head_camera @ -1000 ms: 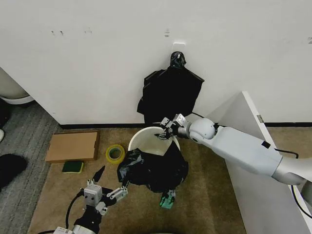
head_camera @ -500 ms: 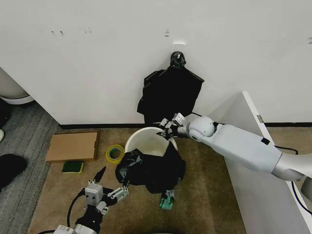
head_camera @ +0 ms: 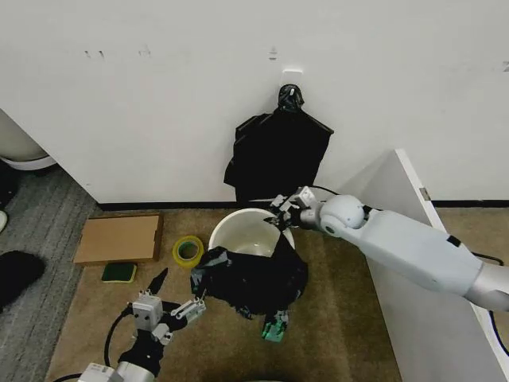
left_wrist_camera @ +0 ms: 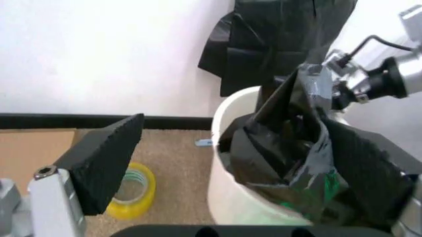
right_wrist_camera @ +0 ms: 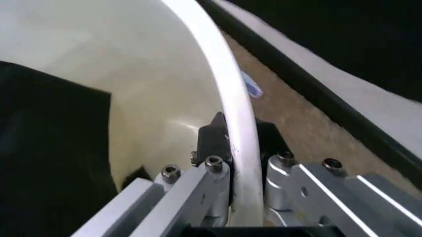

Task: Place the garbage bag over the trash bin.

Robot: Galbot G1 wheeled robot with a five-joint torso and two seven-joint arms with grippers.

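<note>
You have no legible text, label, brand, number or sign to log at this moment: the cardboard sheet [head_camera: 119, 239], the yellow tape roll [head_camera: 188, 251] and the trash bin [head_camera: 245, 232] all present blank surfaces.

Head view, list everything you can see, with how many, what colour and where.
trash bin: one, white, on the carpet near the wall
garbage bag: one, black, draped over the bin's near side
hanging black bag: one, on the wall behind
tape roll: one, yellow, left of the bin
cardboard: one, brown, far left
sponge: one, green, before the cardboard
right gripper: shut on the bin's rim
left gripper: open, held high, near the bag
</note>
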